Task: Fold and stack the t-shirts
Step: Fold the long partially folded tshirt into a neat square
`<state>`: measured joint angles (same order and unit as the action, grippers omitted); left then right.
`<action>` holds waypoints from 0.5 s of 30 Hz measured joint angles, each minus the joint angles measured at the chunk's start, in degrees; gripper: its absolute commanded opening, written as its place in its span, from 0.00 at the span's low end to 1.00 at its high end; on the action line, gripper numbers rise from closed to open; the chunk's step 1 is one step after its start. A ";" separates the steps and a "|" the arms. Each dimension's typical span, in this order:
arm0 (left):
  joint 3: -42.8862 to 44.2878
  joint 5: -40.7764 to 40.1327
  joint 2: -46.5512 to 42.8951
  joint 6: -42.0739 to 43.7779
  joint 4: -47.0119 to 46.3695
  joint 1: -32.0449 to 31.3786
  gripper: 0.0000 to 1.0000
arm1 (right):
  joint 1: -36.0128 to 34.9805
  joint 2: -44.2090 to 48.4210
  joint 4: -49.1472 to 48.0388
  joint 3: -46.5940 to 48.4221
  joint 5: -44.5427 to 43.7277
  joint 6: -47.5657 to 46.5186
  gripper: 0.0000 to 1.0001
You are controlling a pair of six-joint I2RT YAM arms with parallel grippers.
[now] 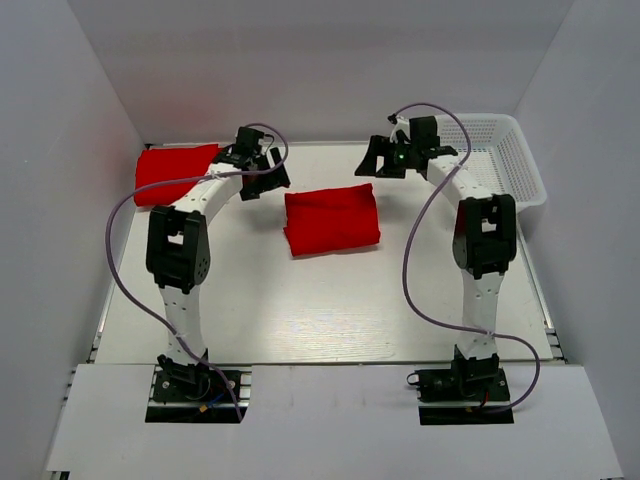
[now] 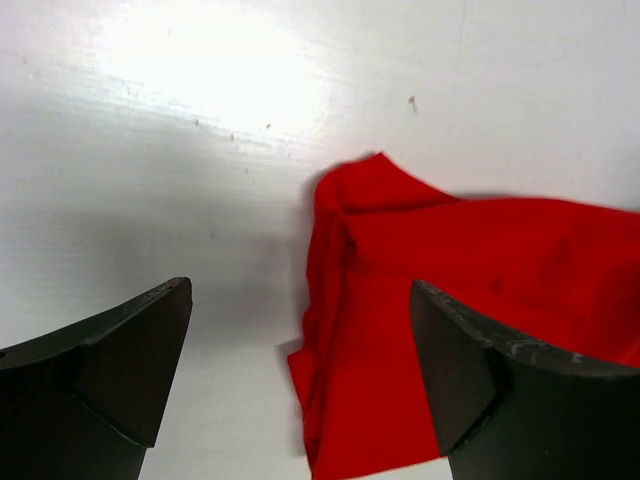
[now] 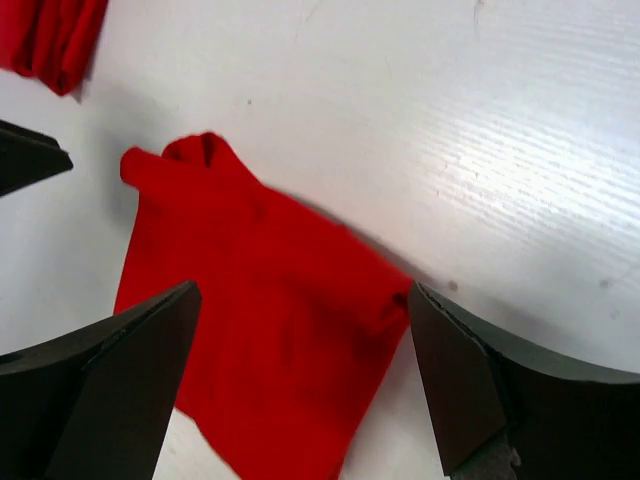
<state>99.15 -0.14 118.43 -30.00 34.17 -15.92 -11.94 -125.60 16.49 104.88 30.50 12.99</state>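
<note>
Top external: hovering spread wide and empty, left gripper (image 1: 264, 178) by the far-left corner and right gripper (image 1: 382, 165) by the far-right of the folded red t-shirt (image 1: 332, 221) lying crosswise in the middle of the table (image 1: 300, 320), other folded t-shirt (image 1: 172, 172) sitting far left, nearer the left gripper.

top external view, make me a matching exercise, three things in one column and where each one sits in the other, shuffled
Things:
1 left gripper
2 right gripper
3 white mesh basket

Places:
a far right corner of the table
b between the far-left t-shirt and the middle t-shirt
c between the middle t-shirt and the basket

Pairs: 1-b; 2-c; 3-a
</note>
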 measured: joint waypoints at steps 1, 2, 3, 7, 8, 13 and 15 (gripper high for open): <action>-0.94 0.48 -0.50 0.07 -0.57 0.35 1.00 | 0.07 0.83 -0.22 -0.46 0.07 -0.28 0.90; -2.56 1.01 -1.38 0.39 -1.33 0.61 1.00 | 0.11 2.21 -0.55 -1.97 0.07 -0.68 0.90; -4.11 1.75 -2.27 0.63 -1.70 0.70 1.00 | 0.11 3.87 -0.46 -3.80 -0.11 -1.09 0.90; -9.29 5.44 -5.29 2.21 -3.32 -0.15 1.00 | -0.09 12.92 -0.61 -14.23 -0.37 -2.84 0.90; -10.34 7.15 -5.88 2.80 -4.39 -0.59 1.00 | -0.20 14.93 -0.79 -16.44 -0.28 -3.30 0.90; -12.61 13.60 -7.10 4.63 -10.34 -2.80 1.00 | -0.98 18.64 -0.81 -21.49 2.23 -4.46 0.90; -12.63 15.41 -7.10 4.98 -12.85 -3.56 1.00 | -1.33 17.44 -1.05 -21.51 3.34 -4.44 0.90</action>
<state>86.52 15.27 111.33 -25.02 21.32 -19.49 -13.28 -108.16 15.44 83.37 33.85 8.56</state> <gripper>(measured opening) 0.993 0.899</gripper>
